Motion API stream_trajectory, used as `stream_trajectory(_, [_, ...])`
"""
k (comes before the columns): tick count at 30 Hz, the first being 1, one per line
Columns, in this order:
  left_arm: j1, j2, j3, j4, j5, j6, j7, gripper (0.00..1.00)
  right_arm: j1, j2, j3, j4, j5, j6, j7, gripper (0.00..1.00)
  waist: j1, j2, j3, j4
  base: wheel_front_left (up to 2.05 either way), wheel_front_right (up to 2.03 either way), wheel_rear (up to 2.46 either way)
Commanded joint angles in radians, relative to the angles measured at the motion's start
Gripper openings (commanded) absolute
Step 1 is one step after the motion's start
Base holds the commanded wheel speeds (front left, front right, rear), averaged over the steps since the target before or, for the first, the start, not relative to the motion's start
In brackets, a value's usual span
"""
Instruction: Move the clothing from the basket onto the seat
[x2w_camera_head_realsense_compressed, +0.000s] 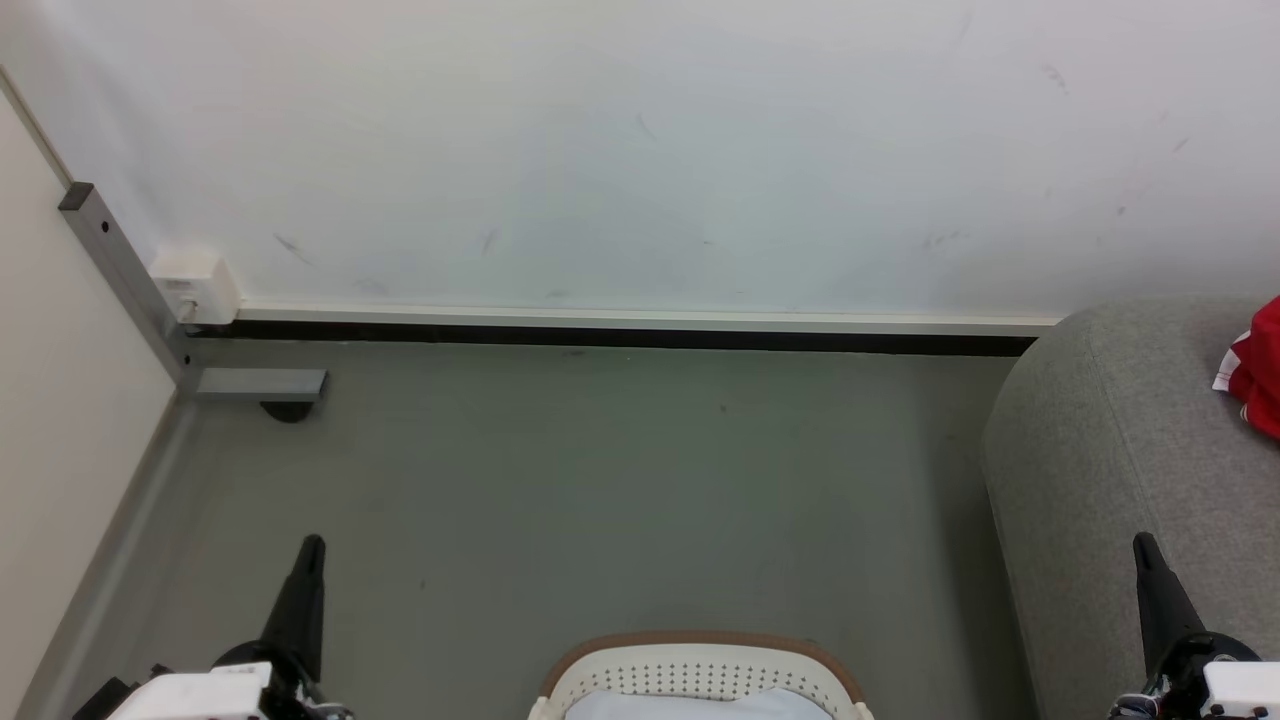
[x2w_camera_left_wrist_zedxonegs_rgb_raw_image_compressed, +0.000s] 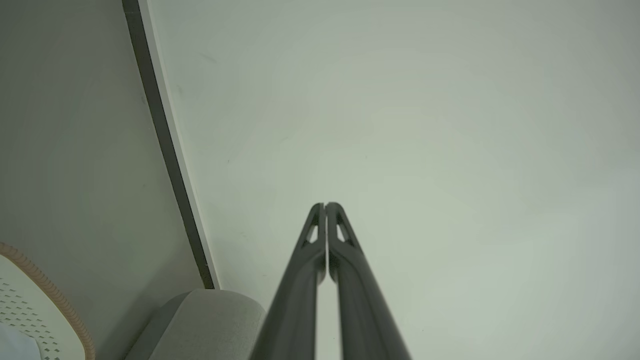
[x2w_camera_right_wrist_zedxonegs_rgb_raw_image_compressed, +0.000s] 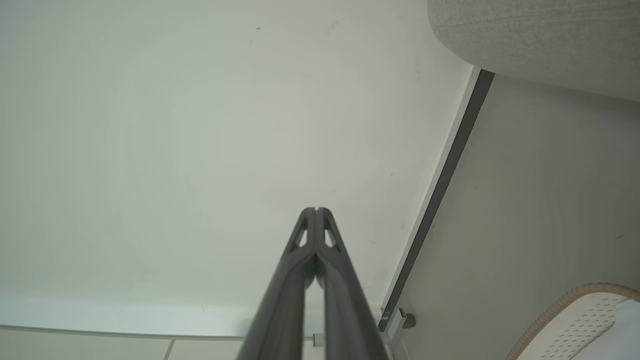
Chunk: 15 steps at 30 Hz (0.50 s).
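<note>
Both my hands are pressed shut on nothing: the left hand (x2w_camera_head_realsense_compressed: 312, 550) is over the floor and the right hand (x2w_camera_head_realsense_compressed: 1145, 550) over the seat, either side of the basket (x2w_camera_head_realsense_compressed: 700, 642). The clothing (x2w_camera_head_realsense_compressed: 1262, 365) is not in the basket. It lies bunched on top of the seat (x2w_camera_head_realsense_compressed: 1100, 450), in from the seat's rounded end by the wall, so I judge the move as good as done. All I can see in the basket is a pale cloth (x2w_camera_head_realsense_compressed: 700, 706).

The clothing looks soft, light and limp. It would sag and drape from any grip, so I would pinch a thick fold in the bunch, not a thin hem. Its white panel faces the seat's rounded end. The picture's edge cuts off most of it, so I cannot tell its long axis.
</note>
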Motion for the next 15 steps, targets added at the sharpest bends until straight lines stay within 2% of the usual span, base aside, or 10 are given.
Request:
stream_trajectory(1, [-0.008, 0.002, 0.002, -0.003, -0.011, -0.001, 0.004, 0.0, -0.013, -0.008, -0.004, -0.005, 0.001, -0.002, 0.003, 0.0, 0.0, 0.0, 0.0, 0.0, 0.0, 0.0, 0.0])
stream_trajectory(15, [-0.008, 0.002, 0.001, -0.003, -0.011, -0.001, 0.004, 0.0, -0.013, -0.008, -0.004, -0.005, 0.001, -0.002, 0.003, 0.0, 0.0, 0.0, 0.0, 0.0, 0.0, 0.0, 0.0])
